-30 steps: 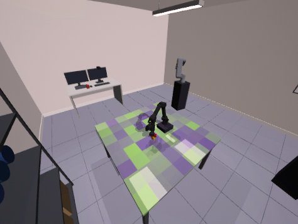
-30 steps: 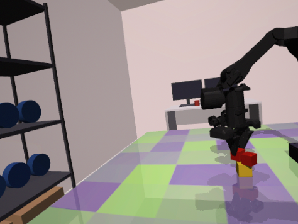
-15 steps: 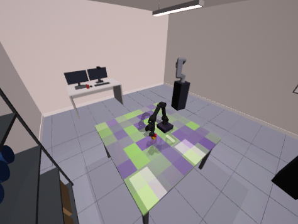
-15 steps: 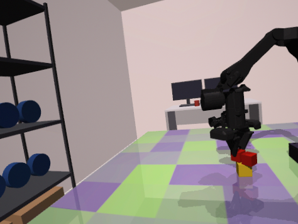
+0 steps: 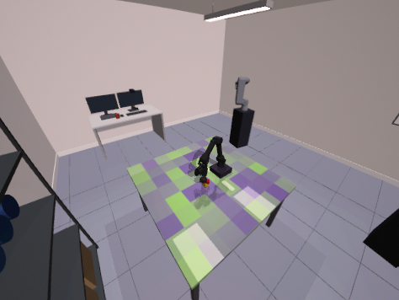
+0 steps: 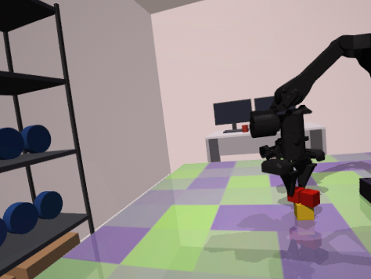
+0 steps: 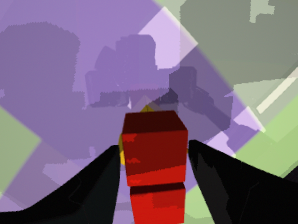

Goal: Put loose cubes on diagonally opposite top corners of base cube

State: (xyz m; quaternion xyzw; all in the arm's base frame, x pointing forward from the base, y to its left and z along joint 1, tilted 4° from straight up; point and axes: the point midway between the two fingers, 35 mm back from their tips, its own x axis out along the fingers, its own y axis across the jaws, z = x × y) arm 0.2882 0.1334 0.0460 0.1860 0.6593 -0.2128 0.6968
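The black gripper pointed down over the small stack, its two fingers apart, one on each side of the rear red cube and not clamped on it. In the wrist view that cube's dark side face and brighter red face lay between the fingertips, with narrow gaps at both sides. The front red cube was just beside it, outside the fingers; a dark line marked the break between the two in the wrist view, but whether they touched could not be told. Both red cubes sat high on the yellow base cube, which stood on the green and purple checkered surface. In the exterior view the front one reached out past the yellow cube's side, and both looked about level. The wrist view showed yellow only in slivers around the rear cube. From the top view the cubes were too small to tell the red ones apart. The black arm bent down to the stack from its dark base on the same surface.
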